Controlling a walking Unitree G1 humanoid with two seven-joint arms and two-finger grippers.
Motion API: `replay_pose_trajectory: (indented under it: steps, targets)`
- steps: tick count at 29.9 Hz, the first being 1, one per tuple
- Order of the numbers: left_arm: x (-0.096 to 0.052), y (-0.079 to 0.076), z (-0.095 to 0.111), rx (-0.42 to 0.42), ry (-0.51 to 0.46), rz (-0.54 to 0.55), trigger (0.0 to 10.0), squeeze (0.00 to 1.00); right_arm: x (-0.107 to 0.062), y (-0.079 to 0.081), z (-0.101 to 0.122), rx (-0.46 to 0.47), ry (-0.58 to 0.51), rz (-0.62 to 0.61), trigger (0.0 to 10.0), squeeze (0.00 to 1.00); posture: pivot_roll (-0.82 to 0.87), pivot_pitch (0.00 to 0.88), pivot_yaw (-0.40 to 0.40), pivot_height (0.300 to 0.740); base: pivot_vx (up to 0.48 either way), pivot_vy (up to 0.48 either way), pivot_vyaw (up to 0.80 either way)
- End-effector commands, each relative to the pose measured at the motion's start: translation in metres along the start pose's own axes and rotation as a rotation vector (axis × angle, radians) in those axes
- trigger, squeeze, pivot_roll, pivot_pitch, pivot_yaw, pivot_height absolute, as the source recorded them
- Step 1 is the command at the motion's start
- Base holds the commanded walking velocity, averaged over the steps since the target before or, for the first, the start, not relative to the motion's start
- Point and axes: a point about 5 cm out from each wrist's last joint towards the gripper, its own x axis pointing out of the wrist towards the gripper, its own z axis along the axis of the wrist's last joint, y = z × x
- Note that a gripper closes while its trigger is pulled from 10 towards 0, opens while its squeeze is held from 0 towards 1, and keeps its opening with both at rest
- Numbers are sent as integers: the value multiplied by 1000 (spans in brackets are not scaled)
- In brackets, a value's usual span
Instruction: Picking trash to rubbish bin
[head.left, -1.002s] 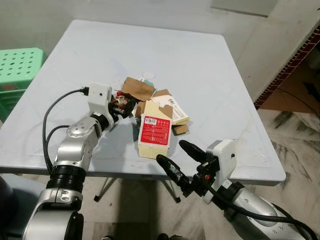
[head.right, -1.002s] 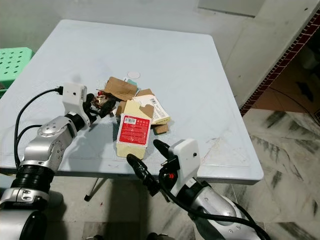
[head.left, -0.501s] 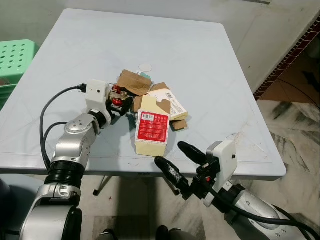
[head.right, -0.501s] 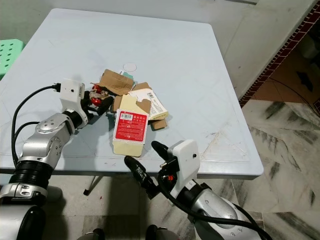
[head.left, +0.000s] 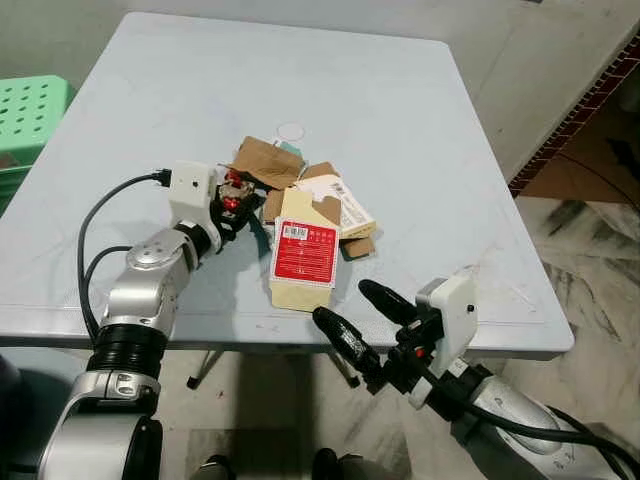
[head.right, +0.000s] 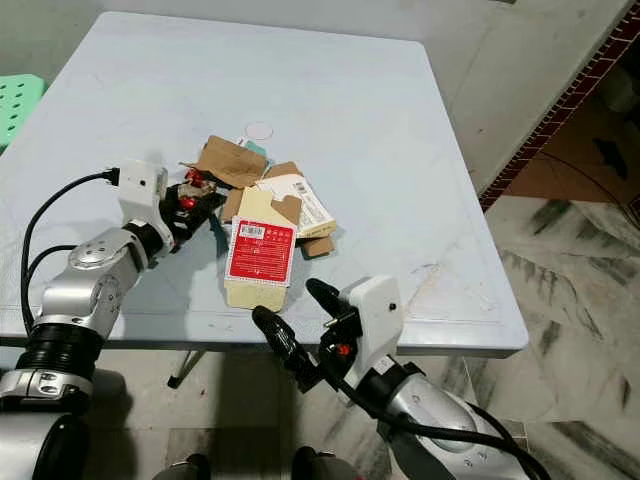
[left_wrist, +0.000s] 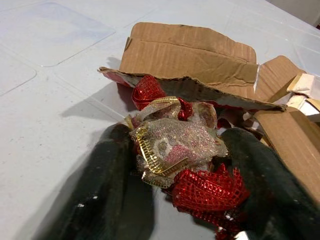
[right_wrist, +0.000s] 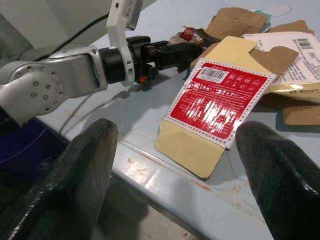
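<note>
Crumpled red-and-gold wrapper lying between open left claw fingers, beside torn cardboard.

On the pale square table, the crumpled red-and-gold mesh wrapper lies left of the flattened red-faced carton, with the torn brown cardboard piece behind both and the small white round disc farther back still.

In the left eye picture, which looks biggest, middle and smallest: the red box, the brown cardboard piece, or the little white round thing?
1. Red box, lying flat on the table.
2. Brown cardboard piece.
3. White round thing, smallest, though it lies a little farther from the camera.
</note>
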Motion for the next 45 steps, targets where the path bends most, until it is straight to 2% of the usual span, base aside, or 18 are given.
replay_pose_trajectory:
  steps: [1, 21, 39, 40, 42, 43, 45]
  targets:
    - [-1, 0, -6, -3, 31, -12, 0, 0, -2, -1, 1, 2, 5, -7, 10000, 0, -80, 252, -123, 740, 0, 0, 0]
    - [2, -3, -1, -2, 14, -33, 0, 0, 2, -9, 4, 2, -9, -22, 10000, 0, -71, 228, -121, 740, 0, 0, 0]
    - [1, 5, 10, 6, -27, -3, 0, 0, 13, -2, 12, 16, -31, 115, 10000, 0, -38, 183, -133, 740, 0, 0, 0]
    - [1, 6, 10, 16, -14, 2, 3176, 0, 14, -2, 12, 13, -33, 120, 10000, 0, -33, 173, -135, 740, 0, 0, 0]
    - [1, 6, 10, 16, -14, 2, 3176, 0, 14, -2, 12, 13, -33, 120, 10000, 0, -33, 173, -135, 740, 0, 0, 0]
    - [2, 6, 10, 23, -4, 5, 9686, 0, 16, -4, 12, 10, -34, 123, 10000, 0, -28, 165, -136, 740, 0, 0, 0]
    - [2, 6, 10, 21, -6, 2, 10000, 0, 18, -6, 12, 9, -34, 124, 10000, 0, -21, 153, -138, 740, 0, 0, 0]
